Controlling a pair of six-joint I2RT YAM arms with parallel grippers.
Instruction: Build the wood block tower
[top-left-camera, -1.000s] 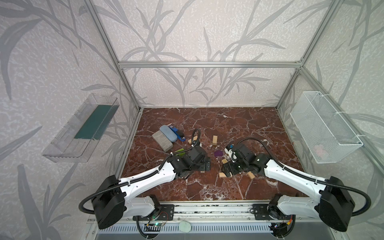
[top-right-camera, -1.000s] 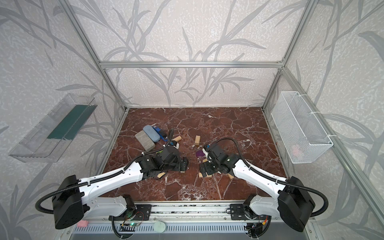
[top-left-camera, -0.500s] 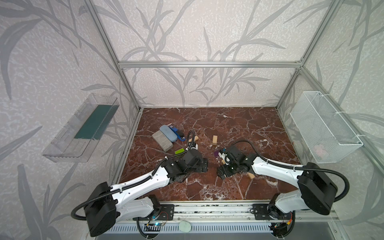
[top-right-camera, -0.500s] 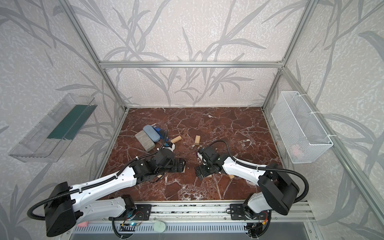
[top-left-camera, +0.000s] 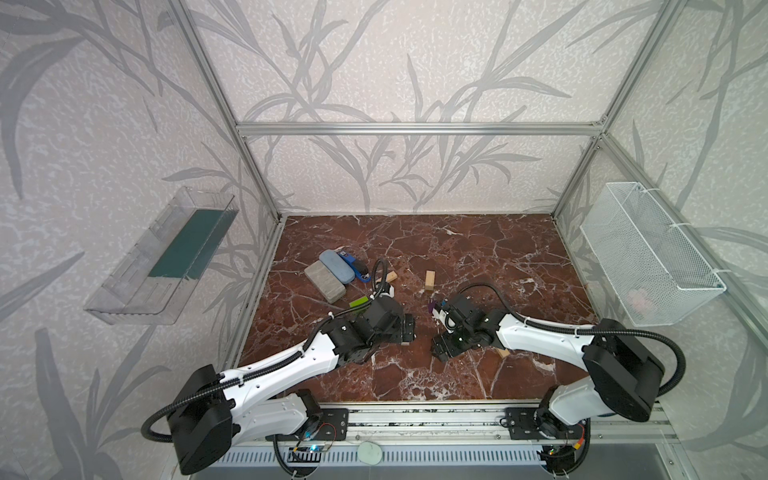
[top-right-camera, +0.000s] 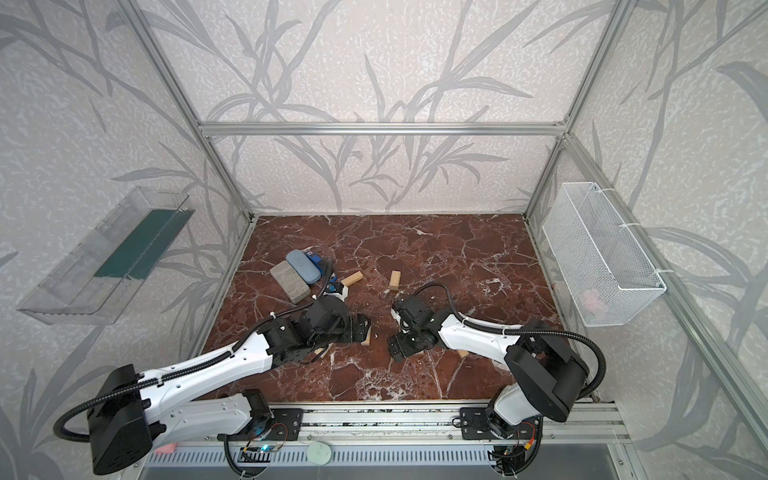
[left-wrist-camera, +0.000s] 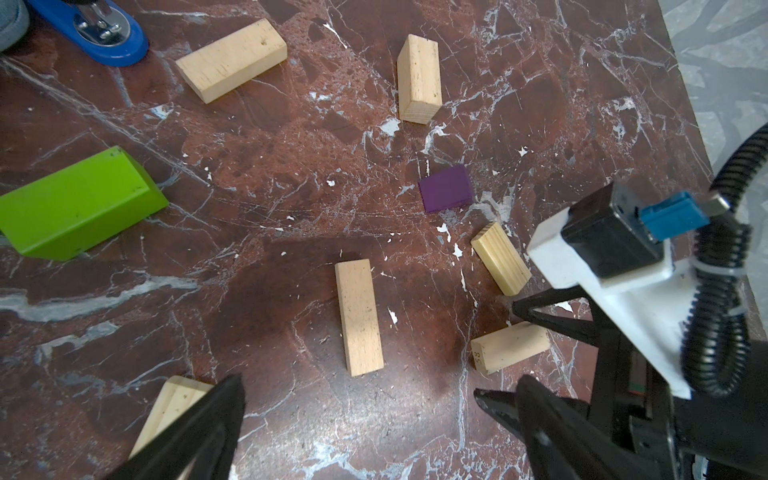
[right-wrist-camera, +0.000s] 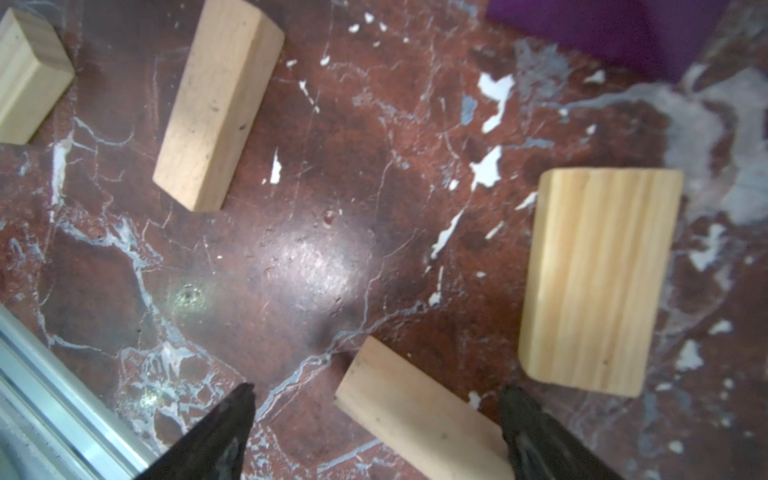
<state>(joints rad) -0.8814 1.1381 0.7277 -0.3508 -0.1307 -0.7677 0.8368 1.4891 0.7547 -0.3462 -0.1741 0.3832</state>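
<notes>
No tower is in view: the wood blocks lie singly on the marble table (top-left-camera: 478, 257). In the left wrist view there are pale blocks (left-wrist-camera: 359, 316) (left-wrist-camera: 419, 79) (left-wrist-camera: 231, 59), a lime-green brick (left-wrist-camera: 79, 203) and a purple block (left-wrist-camera: 445, 188). My left gripper (left-wrist-camera: 378, 390) (top-left-camera: 407, 328) hangs open above bare marble with nothing in it. One of its fingers hides part of another pale block (left-wrist-camera: 174, 409). My right gripper (right-wrist-camera: 378, 392) (top-left-camera: 440, 349) is open low over a pale block (right-wrist-camera: 415, 411). Its fingers stand on either side of that block, apart from it.
A grey-blue case (top-left-camera: 336, 262), a grey slab (top-left-camera: 325, 283) and a blue stapler (top-left-camera: 355, 270) lie at the back left. A clear shelf (top-left-camera: 162, 257) hangs on the left wall and a white wire basket (top-left-camera: 648, 253) on the right wall. The metal rail (right-wrist-camera: 62, 415) runs along the front edge.
My right arm has folded lower and its gripper has come down over a pale block, jaws a little narrower. The left gripper has barely moved.
</notes>
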